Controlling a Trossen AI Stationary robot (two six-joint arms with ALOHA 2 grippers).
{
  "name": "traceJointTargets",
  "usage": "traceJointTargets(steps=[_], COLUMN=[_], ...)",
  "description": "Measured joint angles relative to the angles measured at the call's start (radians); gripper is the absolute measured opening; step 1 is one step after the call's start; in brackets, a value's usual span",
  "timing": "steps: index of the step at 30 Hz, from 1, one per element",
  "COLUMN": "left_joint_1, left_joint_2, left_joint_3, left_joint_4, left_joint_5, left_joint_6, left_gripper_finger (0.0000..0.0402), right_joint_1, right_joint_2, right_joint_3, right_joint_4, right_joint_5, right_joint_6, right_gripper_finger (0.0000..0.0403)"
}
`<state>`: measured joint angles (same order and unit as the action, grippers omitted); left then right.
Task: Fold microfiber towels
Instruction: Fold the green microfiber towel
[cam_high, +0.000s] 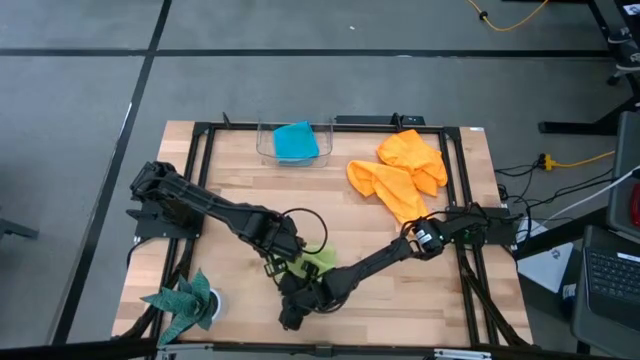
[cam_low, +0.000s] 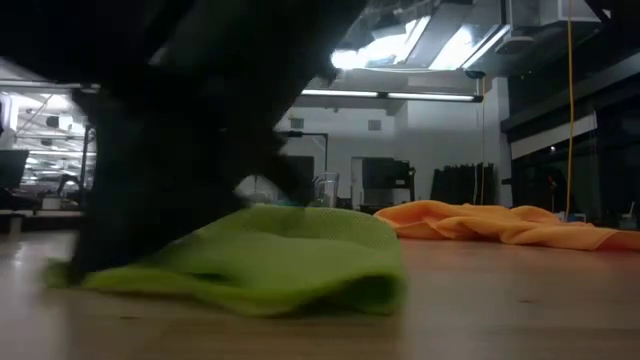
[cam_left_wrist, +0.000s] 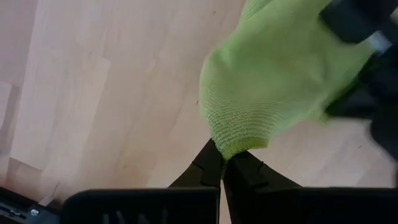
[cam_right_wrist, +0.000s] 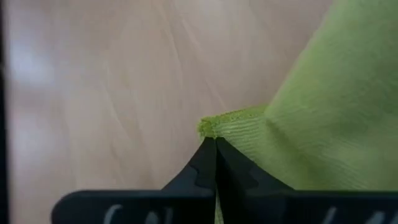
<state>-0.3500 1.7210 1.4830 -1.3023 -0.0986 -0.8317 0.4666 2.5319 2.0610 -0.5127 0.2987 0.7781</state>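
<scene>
Wooden table (cam_high: 240, 185) bears lime-green towel (cam_low: 290, 255), 2 orange towels (cam_high: 405, 170), clear bin (cam_high: 268, 148)

Grey floor (cam_high: 80, 90) crossed by dark tape lines surrounds the wooden table (cam_high: 240, 185); bright ceiling lights (cam_low: 400, 45) hang beyond, desks (cam_low: 40, 215) alongside

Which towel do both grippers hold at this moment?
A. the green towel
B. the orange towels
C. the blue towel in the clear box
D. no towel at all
A: both wrist views show shut fingers pinching the green towel, left gripper and right gripper each on a corner.
</scene>
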Motion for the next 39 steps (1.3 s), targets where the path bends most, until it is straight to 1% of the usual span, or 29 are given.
traceJointTargets(steps=[3,6,8,9,12,13,16,19,21,24,28,30,33,37,39], left_joint_1=[0.002,0.005,0.005,0.005,0.005,0.004,0.001,-0.010,-0.022,-0.044,-0.076,-0.090,-0.123,-0.185,-0.215], left_joint_2=[0.000,0.000,0.000,0.000,0.000,0.000,0.000,0.000,0.000,-0.001,-0.002,-0.002,-0.002,-0.002,-0.002], left_joint_3=[0.000,0.000,0.000,0.000,0.000,0.001,0.019,0.072,0.125,0.232,0.390,0.458,0.525,0.564,0.585], left_joint_4=[-0.010,-0.027,-0.033,-0.033,-0.034,-0.038,-0.050,-0.101,-0.153,-0.239,-0.269,-0.268,-0.268,-0.269,-0.269], left_joint_5=[-0.015,-0.022,-0.023,-0.023,-0.021,-0.011,0.036,0.075,0.076,0.050,-0.014,-0.021,0.011,0.082,0.136], left_joint_6=[0.003,0.018,0.027,0.028,0.029,0.030,0.031,0.057,0.071,0.076,0.067,0.056,0.020,-0.029,-0.055], left_gripper_finger=[0.0000,0.0000,0.0000,0.0000,0.0000,0.0000,0.0000,0.0000,0.0000,0.0000,0.0000,0.0000,0.0000,0.0000,0.0000], right_joint_1=[0.017,0.039,0.053,0.060,0.084,0.093,0.122,0.145,0.158,0.169,0.169,0.168,0.168,0.189,0.209], right_joint_2=[-0.030,-0.097,-0.122,-0.137,-0.207,-0.236,-0.317,-0.362,-0.397,-0.455,-0.470,-0.482,-0.498,-0.499,-0.504], right_joint_3=[0.085,0.199,0.279,0.296,0.238,0.233,0.239,0.236,0.235,0.240,0.236,0.236,0.238,0.238,0.253], right_joint_4=[-0.176,-0.403,-0.501,-0.555,-0.583,-0.597,-0.664,-0.745,-0.785,-0.830,-0.860,-0.864,-0.871,-0.880,-0.890], right_joint_5=[0.029,0.089,0.135,0.160,0.203,0.212,0.293,0.372,0.427,0.497,0.518,0.528,0.541,0.511,0.487], right_joint_6=[-0.066,-0.096,-0.103,-0.104,-0.086,-0.060,0.005,0.053,0.085,0.110,0.098,0.078,0.072,0.075,0.081], right_gripper_finger=[0.0002,0.0002,0.0002,0.0002,0.0001,0.0001,0.0001,0.0001,0.0000,0.0000,0.0000,0.0000,0.0000,0.0000,0.0000])
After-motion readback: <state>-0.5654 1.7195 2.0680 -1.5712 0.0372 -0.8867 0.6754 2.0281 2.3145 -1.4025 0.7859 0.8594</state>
